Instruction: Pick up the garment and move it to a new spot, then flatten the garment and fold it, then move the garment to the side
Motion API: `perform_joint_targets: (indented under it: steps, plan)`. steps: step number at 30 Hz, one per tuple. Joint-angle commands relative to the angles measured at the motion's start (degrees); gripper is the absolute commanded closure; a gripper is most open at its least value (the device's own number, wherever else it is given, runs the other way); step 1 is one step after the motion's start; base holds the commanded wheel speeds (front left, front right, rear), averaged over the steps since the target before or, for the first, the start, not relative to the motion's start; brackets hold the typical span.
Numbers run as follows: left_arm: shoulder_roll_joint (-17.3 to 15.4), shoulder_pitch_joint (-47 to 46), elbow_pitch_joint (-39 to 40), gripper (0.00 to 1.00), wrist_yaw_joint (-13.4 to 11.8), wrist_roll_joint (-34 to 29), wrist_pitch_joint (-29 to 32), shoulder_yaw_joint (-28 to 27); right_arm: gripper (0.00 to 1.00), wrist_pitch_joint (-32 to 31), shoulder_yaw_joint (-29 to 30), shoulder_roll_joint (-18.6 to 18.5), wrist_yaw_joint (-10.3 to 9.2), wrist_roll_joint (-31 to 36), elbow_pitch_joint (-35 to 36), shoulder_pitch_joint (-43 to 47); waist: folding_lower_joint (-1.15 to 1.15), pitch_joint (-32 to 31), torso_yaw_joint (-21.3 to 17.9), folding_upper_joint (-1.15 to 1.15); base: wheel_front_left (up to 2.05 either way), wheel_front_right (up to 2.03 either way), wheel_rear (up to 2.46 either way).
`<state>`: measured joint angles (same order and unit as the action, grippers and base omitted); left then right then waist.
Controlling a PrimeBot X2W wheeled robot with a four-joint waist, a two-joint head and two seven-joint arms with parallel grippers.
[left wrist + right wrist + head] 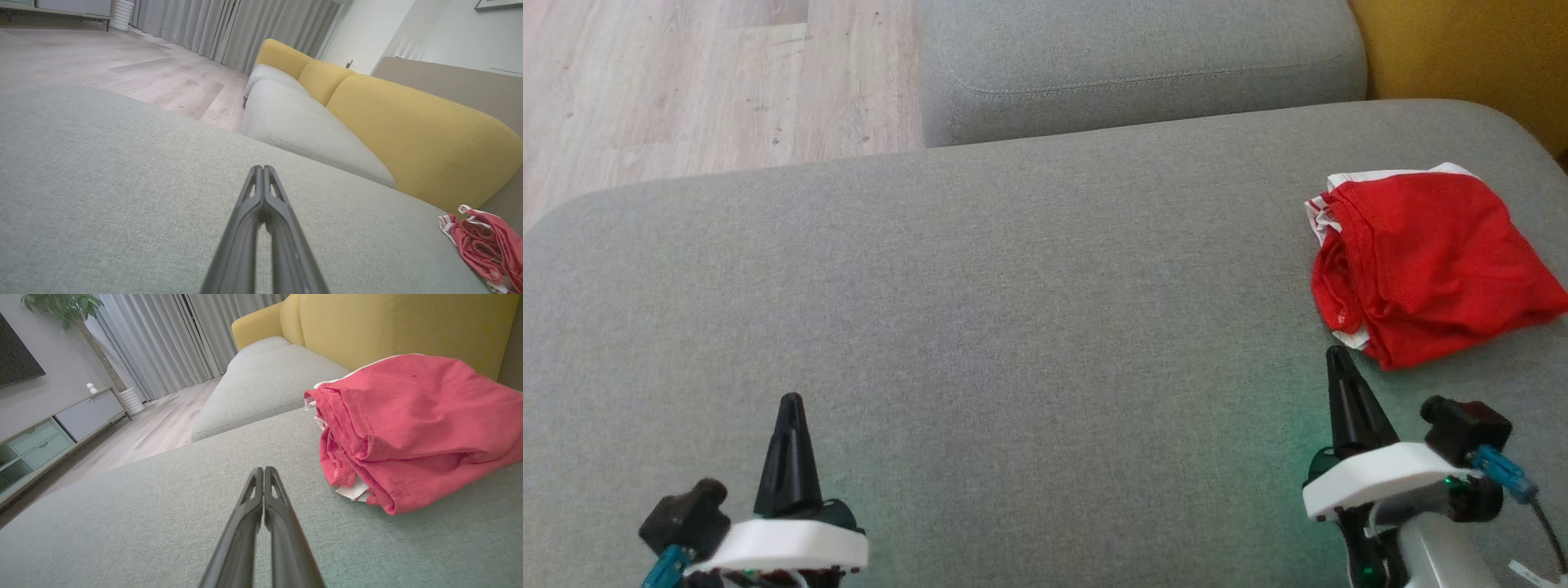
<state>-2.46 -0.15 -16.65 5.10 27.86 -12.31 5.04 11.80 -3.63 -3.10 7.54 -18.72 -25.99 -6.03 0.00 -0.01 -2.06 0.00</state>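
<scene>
One red garment, folded at frame's right edge on grey cushion, looks light, floppy, best pinched at its layered lower-left hem; left pincer and right pincer pressed together, empty.

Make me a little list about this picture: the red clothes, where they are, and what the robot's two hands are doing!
garment: red garment with white trim, folded into a bundle
where: on the grey sofa cushion, far to the robot's right, near the yellow backrest
left gripper: left gripper shut, holding nothing, far from the garment
right gripper: right gripper shut, holding nothing, close beside the garment but not touching it
beyond the sofa: wooden floor
</scene>
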Motion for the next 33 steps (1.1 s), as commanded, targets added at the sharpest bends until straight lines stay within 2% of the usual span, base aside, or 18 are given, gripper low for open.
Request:
perform_joint_targets:
  steps: [1,33]
  plan:
    - [-0.07,-2.81,1.88,1.0,0.27,1.53,0.37,-1.21,1.0,-0.38,0.32,0.01,-0.01,-1.89,2.34,-2.59,0.0,0.0,0.03,0.0,0.0,0.0,0.0]
    - [-0.18,-3.74,2.11,1.0,0.89,19.96,5.76,-4.23,1.0,-5.63,3.2,0.07,-0.02,-22.89,5.19,-1.86,0.0,0.06,0.62,0.0,0.0,0.0,0.0]
